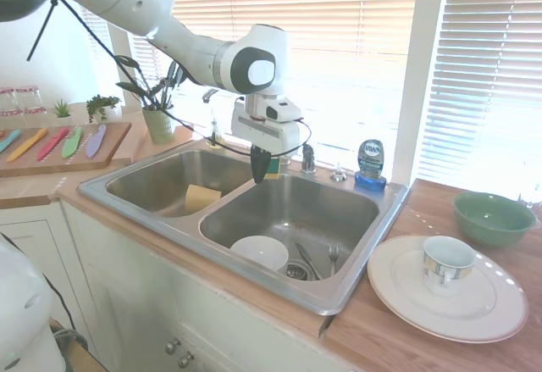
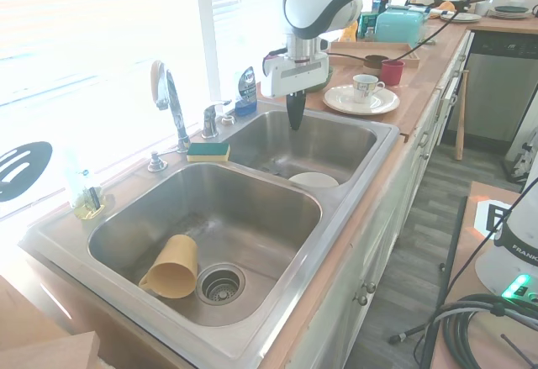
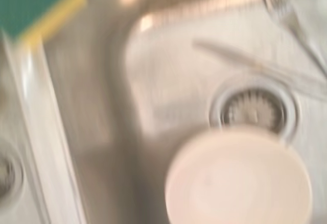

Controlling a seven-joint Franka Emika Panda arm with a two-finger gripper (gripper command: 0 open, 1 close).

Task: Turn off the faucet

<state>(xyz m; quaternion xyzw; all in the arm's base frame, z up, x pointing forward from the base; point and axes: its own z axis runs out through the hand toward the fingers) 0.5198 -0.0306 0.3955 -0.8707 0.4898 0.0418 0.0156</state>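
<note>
Chrome faucet stands at the back rim of the double sink, roughly behind the divider between the basins; gooseneck spout arches up, small lever handle sits just beside it toward the right-hand basin. No running water can be made out in these views.

End effector hangs point-down over the basin holding the white bowl, fingers pressed together, nothing pinched. It is apart from the lever, off toward the front of the sink.

Judgement: step in hand is the approach. Best to travel along the back rim toward the lever, staying above the green-and-yellow sponge, then meet the lever with the closed fingertips and push it to its off position. Keep clear of the spout. Wrist view is blurred; rely on exterior views.
</note>
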